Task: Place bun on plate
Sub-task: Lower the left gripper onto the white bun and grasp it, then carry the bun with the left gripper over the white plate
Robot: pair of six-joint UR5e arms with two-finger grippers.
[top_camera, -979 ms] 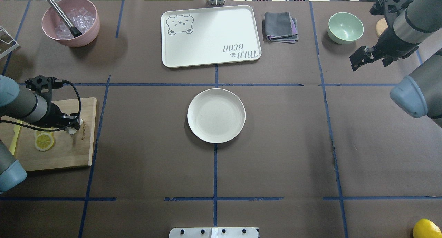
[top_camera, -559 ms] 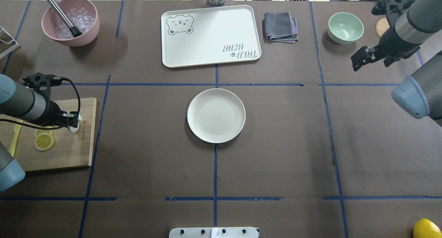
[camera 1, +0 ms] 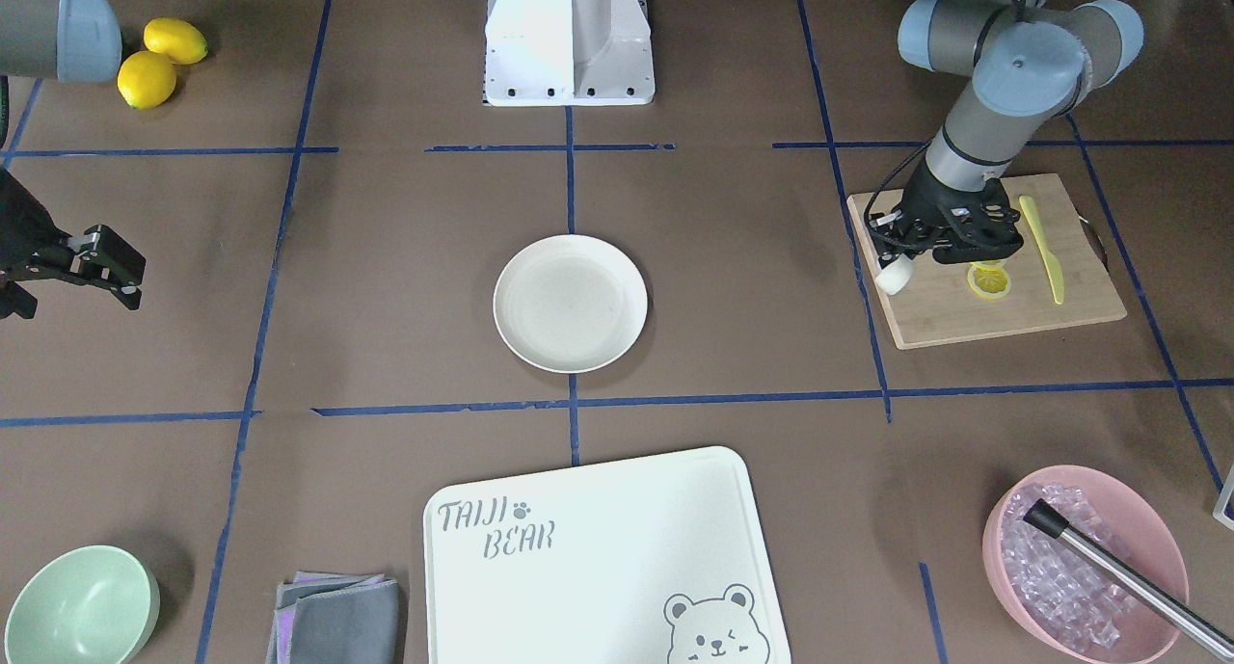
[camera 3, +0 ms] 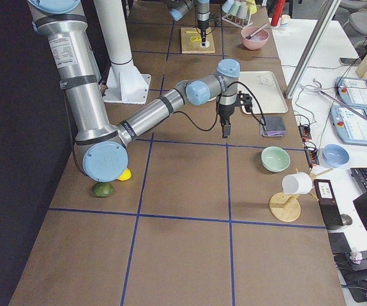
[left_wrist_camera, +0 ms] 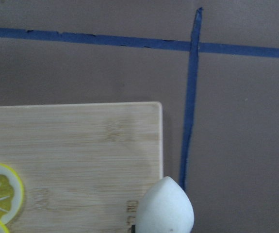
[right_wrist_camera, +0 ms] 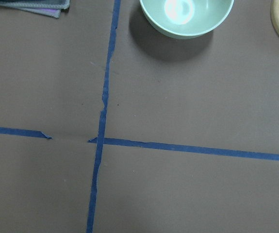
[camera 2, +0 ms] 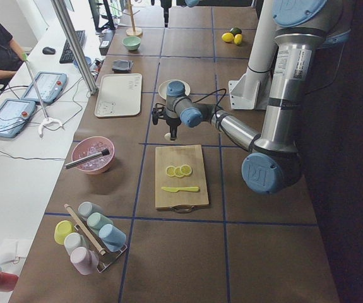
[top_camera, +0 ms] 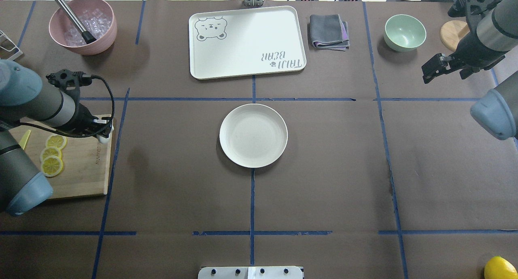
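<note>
The bun (camera 1: 894, 277) is a small white lump held in my left gripper (camera 1: 902, 262), which is shut on it just above the wooden cutting board's (camera 1: 964, 322) corner nearest the plate. In the overhead view the bun (top_camera: 106, 136) peeks out under the left gripper (top_camera: 103, 130). The left wrist view shows the bun (left_wrist_camera: 166, 208) at its bottom edge, over the board's corner. The round cream plate (top_camera: 253, 135) lies empty at the table's centre, well apart from the bun. My right gripper (top_camera: 432, 70) hovers open and empty near the mint-green bowl (top_camera: 404, 32).
Lemon slices (top_camera: 52, 153) and a yellow knife (camera 1: 1046, 250) lie on the board. At the far side stand a pink bowl of ice (top_camera: 83, 26) with a metal tool, the bear-print tray (top_camera: 247, 42) and a folded cloth (top_camera: 328, 31). Whole lemons (camera 1: 159, 57) sit near the robot's base.
My left gripper has risen with the bun and moved toward the board's far corner on the plate side, uncovering the lemon slices. The right arm has barely moved.
</note>
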